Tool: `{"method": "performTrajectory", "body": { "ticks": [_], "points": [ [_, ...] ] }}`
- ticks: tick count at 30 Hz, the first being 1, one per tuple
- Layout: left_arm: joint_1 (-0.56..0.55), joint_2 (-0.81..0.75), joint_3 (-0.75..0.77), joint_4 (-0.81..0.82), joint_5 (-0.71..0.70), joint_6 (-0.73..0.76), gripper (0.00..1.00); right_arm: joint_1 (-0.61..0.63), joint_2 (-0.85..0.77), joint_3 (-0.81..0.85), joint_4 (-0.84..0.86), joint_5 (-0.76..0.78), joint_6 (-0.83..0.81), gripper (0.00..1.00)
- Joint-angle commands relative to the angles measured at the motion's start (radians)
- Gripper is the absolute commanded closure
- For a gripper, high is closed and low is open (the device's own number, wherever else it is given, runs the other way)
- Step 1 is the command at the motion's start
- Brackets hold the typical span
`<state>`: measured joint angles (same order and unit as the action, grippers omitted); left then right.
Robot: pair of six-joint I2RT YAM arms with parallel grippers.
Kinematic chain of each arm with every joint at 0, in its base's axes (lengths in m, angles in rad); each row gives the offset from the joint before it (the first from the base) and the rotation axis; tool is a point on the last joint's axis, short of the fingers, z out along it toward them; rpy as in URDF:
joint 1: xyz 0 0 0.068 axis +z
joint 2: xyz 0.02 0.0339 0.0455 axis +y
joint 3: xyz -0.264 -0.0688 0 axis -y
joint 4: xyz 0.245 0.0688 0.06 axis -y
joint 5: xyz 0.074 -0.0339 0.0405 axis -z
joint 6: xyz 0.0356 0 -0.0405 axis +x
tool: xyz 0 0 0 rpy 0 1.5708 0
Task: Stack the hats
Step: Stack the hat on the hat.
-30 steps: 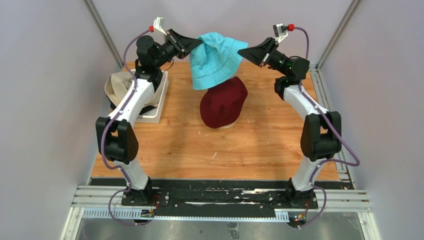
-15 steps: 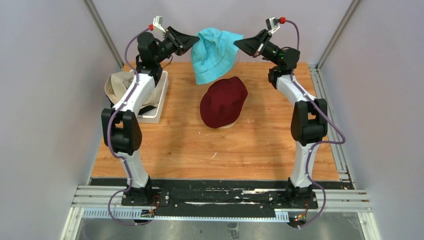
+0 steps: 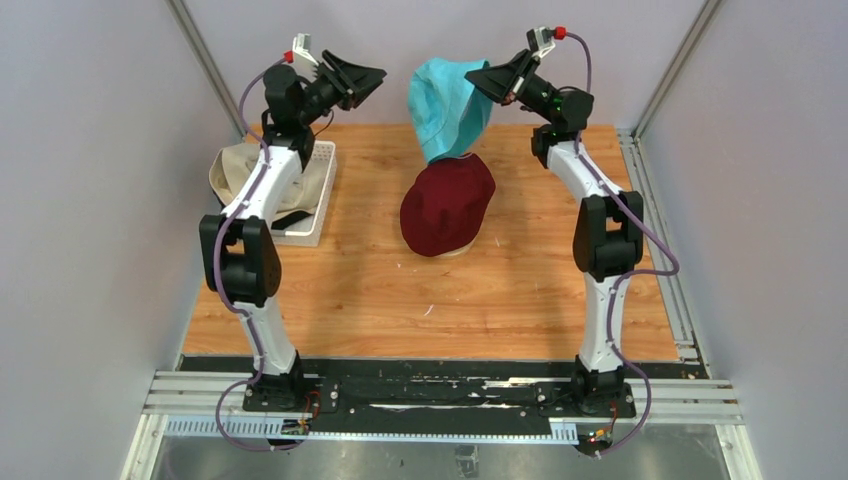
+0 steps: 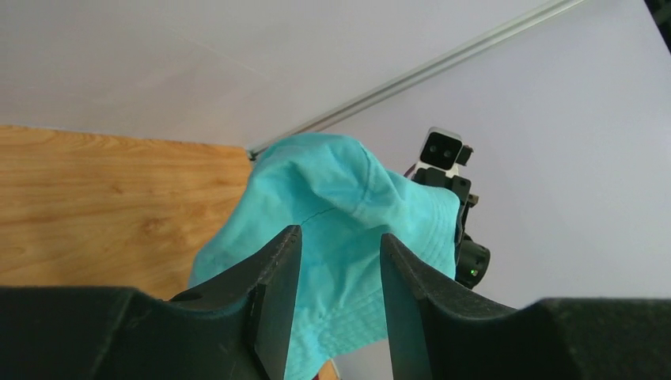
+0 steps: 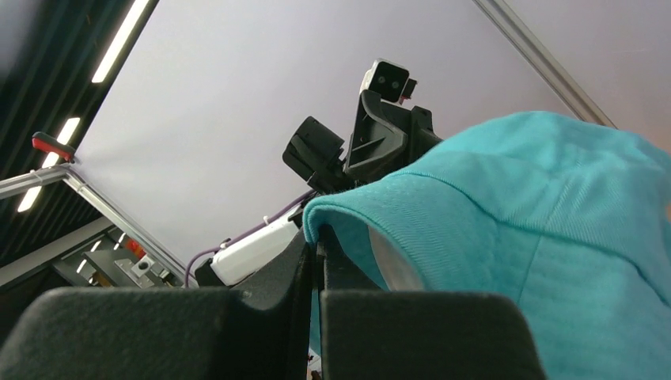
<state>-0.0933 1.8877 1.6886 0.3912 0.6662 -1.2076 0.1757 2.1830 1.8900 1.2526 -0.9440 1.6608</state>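
A teal hat (image 3: 447, 108) hangs in the air above the maroon hat (image 3: 446, 204), which sits in the middle of the wooden table. My right gripper (image 3: 478, 84) is shut on the teal hat's brim (image 5: 348, 210), high at the back. My left gripper (image 3: 375, 75) is open and apart from the teal hat (image 4: 348, 237), to its left, with nothing between its fingers (image 4: 277, 293). A beige hat (image 3: 232, 170) lies over the white basket (image 3: 310, 215) at the left, with a black hat (image 3: 292, 218) showing inside it.
The white lattice basket stands at the table's left edge under my left arm. Grey enclosure walls rise close on both sides and behind. The table's front edge meets a metal rail where both arm bases are bolted.
My left gripper has let go of the teal hat and drawn back to the left. The hat now hangs from my right gripper alone, swung right and drooping over the maroon hat.
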Motion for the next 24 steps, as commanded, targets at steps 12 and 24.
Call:
{"method": "performTrajectory", "body": {
  "ticks": [12,24],
  "points": [
    [0.007,-0.136,-0.116,0.061,0.025,0.019,0.45,0.057,0.096,0.12,-0.009,0.02,0.0,0.99],
    [-0.08,-0.33,-0.301,0.06,0.0,0.104,0.41,0.075,0.184,0.219,0.038,0.043,0.026,0.99]
  ]
}}
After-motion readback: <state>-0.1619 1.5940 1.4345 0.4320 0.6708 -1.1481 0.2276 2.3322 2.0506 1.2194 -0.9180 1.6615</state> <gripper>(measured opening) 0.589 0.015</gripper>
